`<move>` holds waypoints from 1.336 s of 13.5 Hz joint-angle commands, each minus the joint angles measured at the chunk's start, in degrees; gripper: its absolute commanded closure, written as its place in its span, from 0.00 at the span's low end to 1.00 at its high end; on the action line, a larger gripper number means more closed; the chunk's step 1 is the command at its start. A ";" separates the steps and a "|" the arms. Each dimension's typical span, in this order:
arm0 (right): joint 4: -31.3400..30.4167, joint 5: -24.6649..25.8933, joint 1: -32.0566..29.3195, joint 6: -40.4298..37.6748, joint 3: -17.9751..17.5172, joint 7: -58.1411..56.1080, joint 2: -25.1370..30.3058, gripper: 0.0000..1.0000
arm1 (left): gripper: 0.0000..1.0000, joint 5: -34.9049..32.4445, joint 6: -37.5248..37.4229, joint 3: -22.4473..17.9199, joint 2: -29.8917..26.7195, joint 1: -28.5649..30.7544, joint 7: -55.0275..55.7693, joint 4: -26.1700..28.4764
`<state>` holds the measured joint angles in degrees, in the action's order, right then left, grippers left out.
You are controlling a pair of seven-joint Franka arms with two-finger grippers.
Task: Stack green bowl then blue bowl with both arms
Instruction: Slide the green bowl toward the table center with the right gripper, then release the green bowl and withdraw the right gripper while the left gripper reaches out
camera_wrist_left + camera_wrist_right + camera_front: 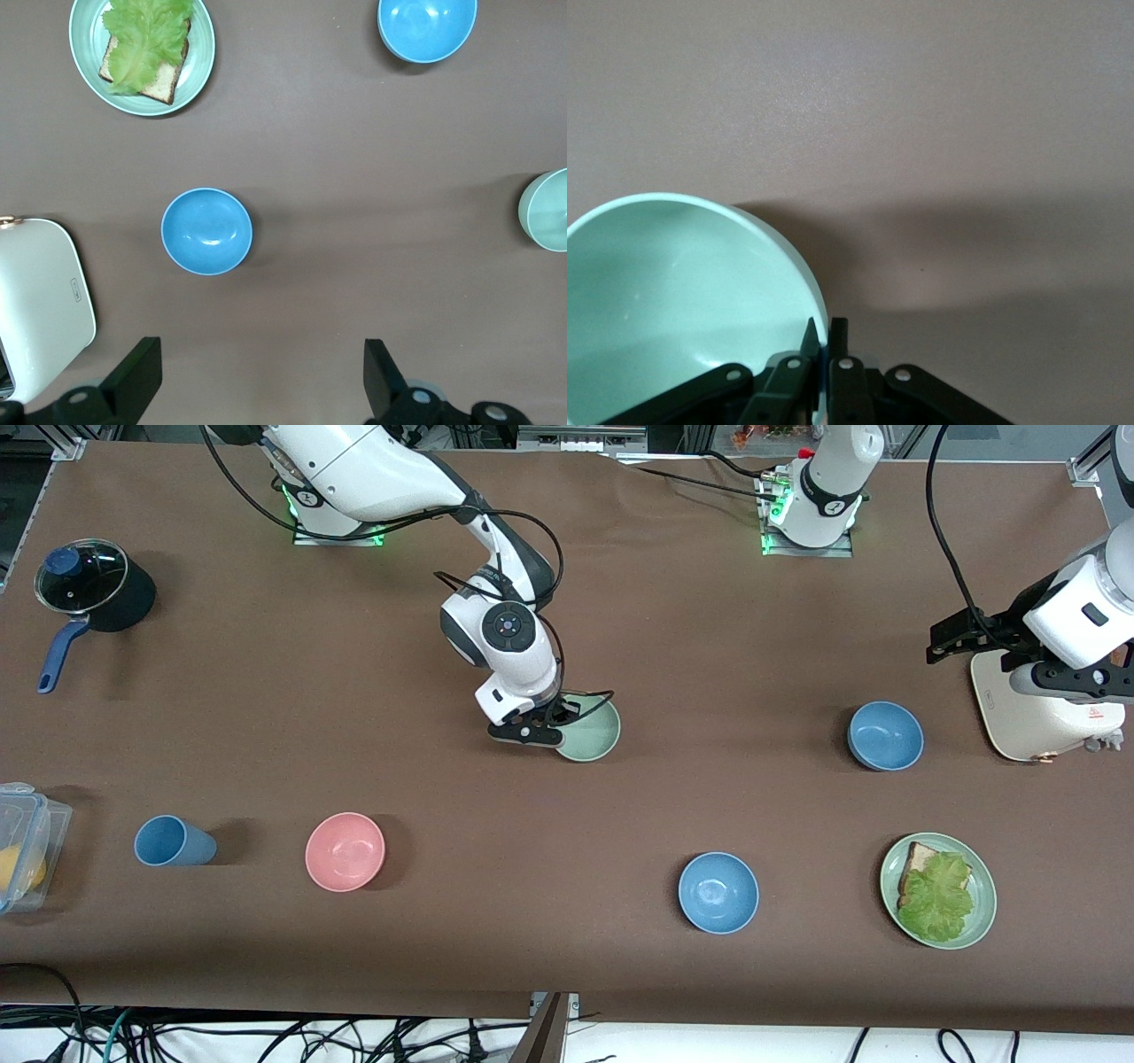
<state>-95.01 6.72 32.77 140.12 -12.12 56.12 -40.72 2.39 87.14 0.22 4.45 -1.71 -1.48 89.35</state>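
The pale green bowl (595, 732) is at the middle of the table. My right gripper (556, 724) is shut on its rim at the edge toward the right arm's end. In the right wrist view one finger is inside the green bowl (673, 292) and one outside, with the gripper (828, 329) pinching the rim. I cannot tell whether the bowl touches the table. One blue bowl (885, 735) sits toward the left arm's end, and a second blue bowl (718, 892) lies nearer the front camera. My left gripper (1059, 680) is open and empty, high over the white appliance. In the left wrist view the gripper (257, 381) looks down on the first blue bowl (206, 231).
A white appliance (1032, 708) stands under the left hand. A green plate (979, 921) with bread and lettuce is near the front edge. A pink bowl (345, 851), a blue cup (173, 841), a plastic box (22, 846) and a lidded pot (93, 589) are toward the right arm's end.
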 commanded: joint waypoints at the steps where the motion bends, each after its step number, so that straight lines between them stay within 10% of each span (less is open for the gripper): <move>1: 2.63 1.19 0.90 0.16 1.13 1.36 -0.94 0.00 | 0.00 -1.43 -1.45 0.31 1.09 0.22 -0.54 -2.25; 10: 11.34 0.14 -10.15 -23.63 2.19 -13.46 8.44 0.00 | 0.00 -1.34 -1.36 0.22 3.28 1.36 -0.45 -2.34; 14: 11.16 -10.73 -22.19 -31.02 2.36 -32.87 15.39 0.00 | 0.00 -1.16 -1.27 0.22 4.43 3.28 -0.80 -2.34; 18: 10.90 -10.50 -26.35 -39.03 5.43 -39.16 21.90 0.00 | 0.00 -1.78 1.78 0.13 10.04 5.05 -1.59 -1.64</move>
<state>-82.38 -3.14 6.48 103.64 -7.57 18.58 -22.43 2.33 87.53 0.01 10.95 2.28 -1.61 89.32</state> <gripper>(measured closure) 0.000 0.000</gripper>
